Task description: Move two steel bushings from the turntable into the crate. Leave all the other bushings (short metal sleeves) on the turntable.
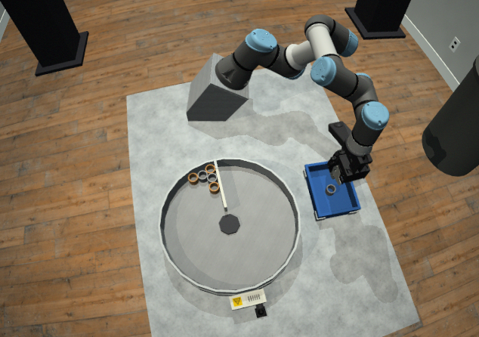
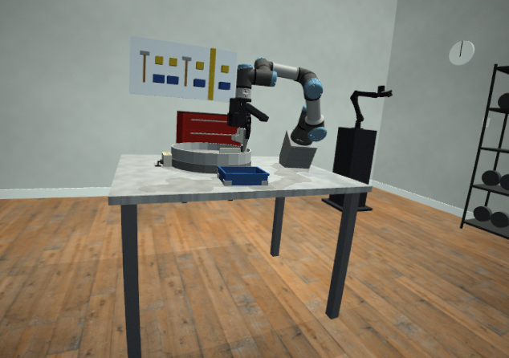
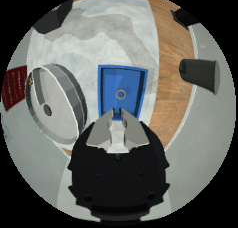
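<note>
My gripper (image 1: pixel 337 179) (image 2: pixel 244 150) (image 3: pixel 117 108) is shut with a narrow gap and nothing in it, above the blue crate (image 1: pixel 337 212) (image 2: pixel 246 178) (image 3: pixel 100 91). One grey steel bushing (image 1: pixel 329 193) (image 3: pixel 120 98) lies in the crate, clear of the fingertips. On the grey turntable (image 1: pixel 263 255) (image 2: pixel 195 156) (image 3: pixel 59 112), a steel bushing (image 1: pixel 202 179) and another steel bushing (image 1: pixel 211 181) sit by the wall. Around them stand a copper bushing (image 1: pixel 193 182), a second copper bushing (image 1: pixel 210 165) and a third copper bushing (image 1: pixel 214 191).
A white divider bar (image 1: pixel 220 186) runs from the turntable's rim toward its dark hub (image 1: pixel 229 224), beside the bushings. The turntable's raised wall stands between them and the crate. A labelled box (image 1: pixel 248 298) is at the rim, and the arm's grey base block (image 1: pixel 216 105) stands behind.
</note>
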